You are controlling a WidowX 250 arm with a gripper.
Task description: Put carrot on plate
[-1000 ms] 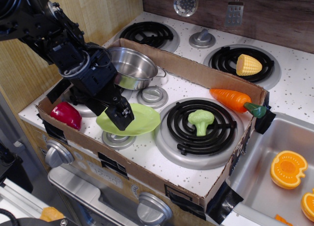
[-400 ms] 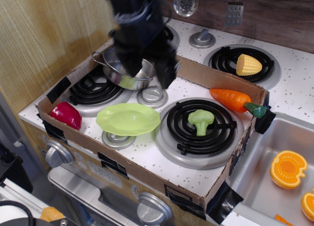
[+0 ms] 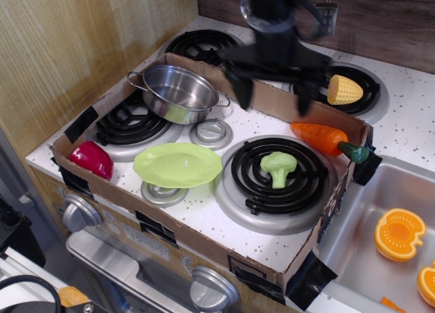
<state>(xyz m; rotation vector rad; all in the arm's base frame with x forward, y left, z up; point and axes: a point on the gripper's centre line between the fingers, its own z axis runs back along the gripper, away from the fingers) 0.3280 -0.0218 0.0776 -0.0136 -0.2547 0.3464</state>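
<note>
The orange carrot (image 3: pixel 321 137) with a dark green stem cap lies at the right end of the cardboard tray, next to the front right burner. The lime-green plate (image 3: pixel 178 165) sits empty at the tray's front left, over a knob. My gripper (image 3: pixel 272 92) is motion-blurred, high over the tray's back wall, just up and left of the carrot. Its two black fingers (image 3: pixel 239 89) hang down wide apart with nothing between them.
A steel pot (image 3: pixel 180 92) stands partly over the front left burner. Green broccoli (image 3: pixel 279 167) lies on the front right burner, a red pepper (image 3: pixel 92 159) in the tray's left corner, corn (image 3: pixel 344 90) on the far right burner. Pumpkin halves (image 3: pixel 399 233) lie in the sink at right.
My gripper has swept from over the plate at the left, past the pot, to the right above the tray's back wall near the carrot. No object has moved.
</note>
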